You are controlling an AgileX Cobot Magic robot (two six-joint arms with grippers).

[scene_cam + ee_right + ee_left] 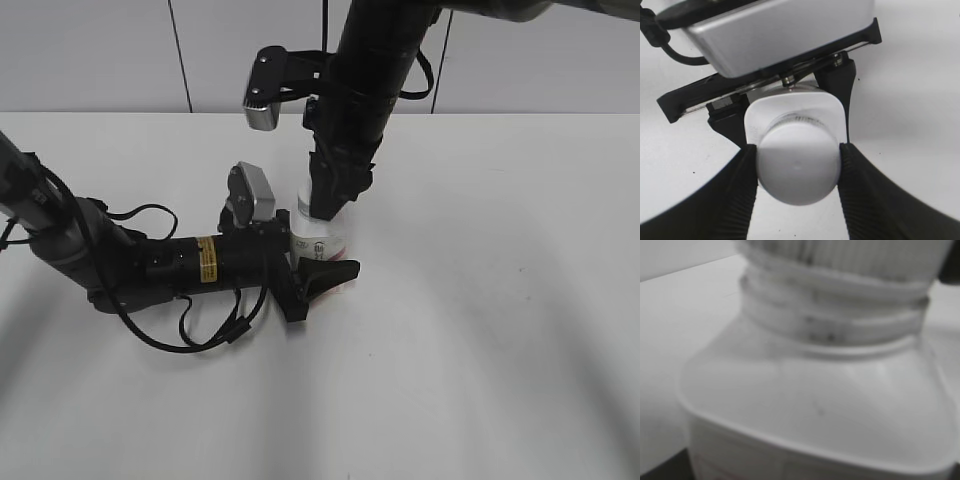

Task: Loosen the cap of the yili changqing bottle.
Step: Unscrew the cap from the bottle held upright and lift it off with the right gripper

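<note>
On your left, the left gripper (322, 262) lies low along the table (500, 300), jaws clamped on the yili changqing bottle (322, 238), which stands upright mid-table. From above, your right gripper (797, 170) pinches the cap (796, 167) between both fingers.

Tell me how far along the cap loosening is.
Done: the left claw holds the bottle steady on the table, and the right claw is closed on the cap. In hand: the twist itself. Left: the cap still sits down on the neck, so loosening isn't visibly achieved yet.
</note>
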